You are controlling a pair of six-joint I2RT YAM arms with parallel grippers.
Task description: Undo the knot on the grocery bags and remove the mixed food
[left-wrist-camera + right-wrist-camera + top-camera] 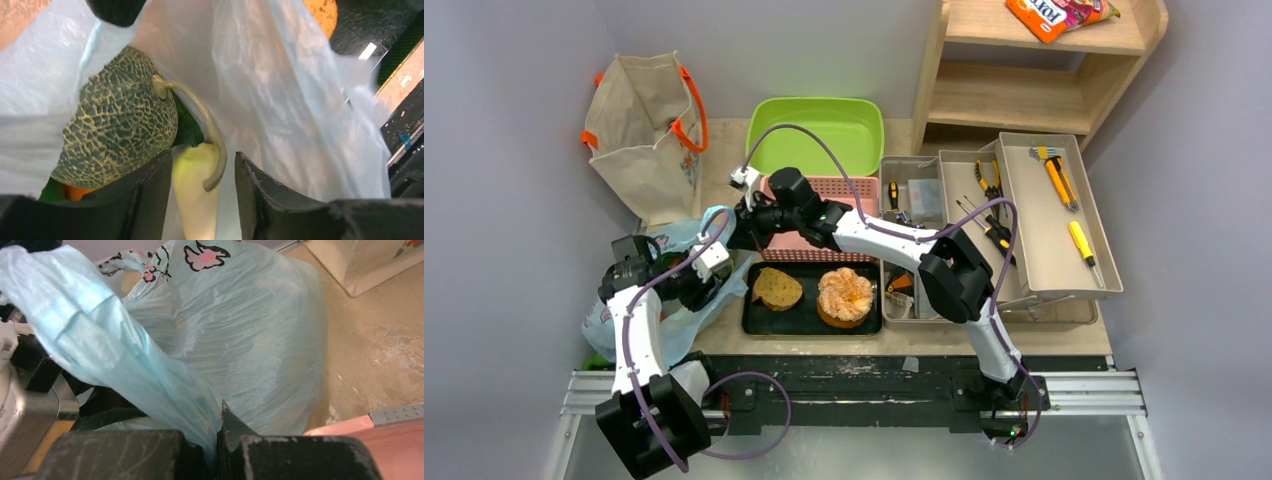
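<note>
We find the right end effector [216,436] clamped tight on a stretched handle of the light-blue bag [260,340], which slumps at the left near corner of the worktop [380,355], in front of the canvas tote [644,130]. The left end effector [202,167] sits inside the bag's mouth, jaws roughly half apart, gripping nothing we can confirm. One finger lies against the netted green melon [120,130], and the white radish [195,205] shows in the gap. Only this wrist view reveals the contents. Only the top view shows the pastry [845,297] on its black tray [804,320].
</note>
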